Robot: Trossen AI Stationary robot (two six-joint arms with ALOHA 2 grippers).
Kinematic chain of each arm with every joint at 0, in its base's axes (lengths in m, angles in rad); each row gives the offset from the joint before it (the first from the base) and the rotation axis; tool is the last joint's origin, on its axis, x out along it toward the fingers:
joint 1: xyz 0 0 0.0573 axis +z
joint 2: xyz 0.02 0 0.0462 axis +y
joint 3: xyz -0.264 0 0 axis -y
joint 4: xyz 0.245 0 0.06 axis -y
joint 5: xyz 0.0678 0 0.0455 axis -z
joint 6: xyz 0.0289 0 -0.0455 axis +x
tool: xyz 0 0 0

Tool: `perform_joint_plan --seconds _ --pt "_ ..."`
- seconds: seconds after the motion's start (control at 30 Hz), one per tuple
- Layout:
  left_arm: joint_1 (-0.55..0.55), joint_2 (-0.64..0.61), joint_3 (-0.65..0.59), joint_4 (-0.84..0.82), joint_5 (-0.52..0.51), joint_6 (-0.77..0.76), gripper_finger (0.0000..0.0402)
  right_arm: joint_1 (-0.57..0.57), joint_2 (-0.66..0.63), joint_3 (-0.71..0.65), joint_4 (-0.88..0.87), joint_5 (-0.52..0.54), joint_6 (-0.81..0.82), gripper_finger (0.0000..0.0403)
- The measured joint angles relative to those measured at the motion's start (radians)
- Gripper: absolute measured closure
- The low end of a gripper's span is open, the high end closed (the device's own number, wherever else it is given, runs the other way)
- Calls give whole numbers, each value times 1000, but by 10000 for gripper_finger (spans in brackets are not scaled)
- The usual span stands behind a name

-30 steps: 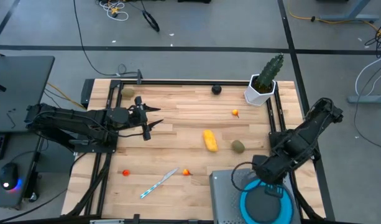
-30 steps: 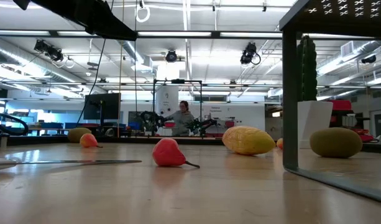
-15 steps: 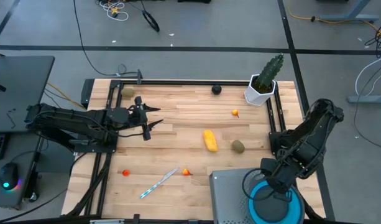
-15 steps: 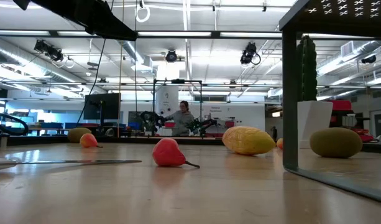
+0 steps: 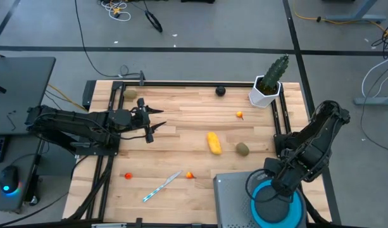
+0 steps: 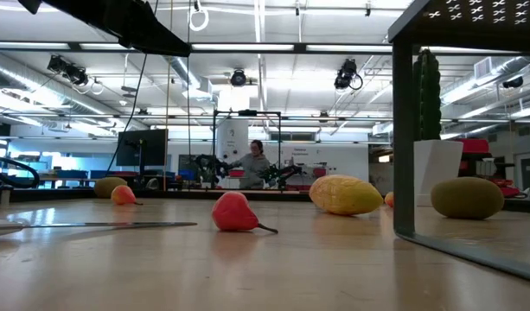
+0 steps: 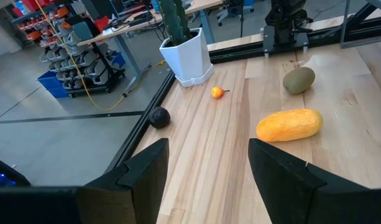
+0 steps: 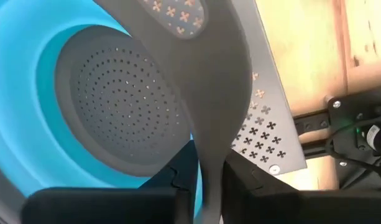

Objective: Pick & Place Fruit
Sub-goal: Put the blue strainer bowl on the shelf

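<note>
The fruit lies on the wooden table: a yellow oblong [image 5: 213, 142], an olive oval [image 5: 242, 149], a black ball [image 5: 220, 91] near the far rail, and three tiny orange-red pieces [image 5: 239, 114] [image 5: 190, 175] [image 5: 128, 176]. My left gripper [image 5: 152, 123] hovers open at the table's left and looks across at the yellow piece [image 7: 288, 124]. My right gripper [image 5: 277, 190] points down over the blue bowl [image 5: 296, 214] at the near right. Its fingers [image 8: 240, 186] stand a narrow gap apart with the bowl's grey handle between them. The bowl's grey perforated inside [image 8: 122, 106] shows no fruit.
The bowl sits on a grey perforated stand [image 5: 230, 201] at the near right. A cactus in a white pot [image 5: 268, 85] stands at the far right corner. A thin white-and-blue stick [image 5: 161, 187] lies near the front. Another olive piece [image 5: 130, 94] sits at the far left. Black rails edge the table.
My right gripper has swung a little to the right, staying at the bowl's far rim as the bowl shifted with it, and has then kept still. The fruit on the table has not moved.
</note>
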Motion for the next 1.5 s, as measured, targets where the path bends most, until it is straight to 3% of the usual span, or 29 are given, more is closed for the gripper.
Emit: perform_joint_plan --seconds 0.47,0.7,1.5 --pt "0 0 0 0 0 0 171 -21 0 -1 0 7 59 237" --pt "0 0 0 0 0 0 171 -77 0 -1 1 -61 39 184" --pt "0 0 0 0 0 -3 171 -248 0 -2 2 -196 -147 176"
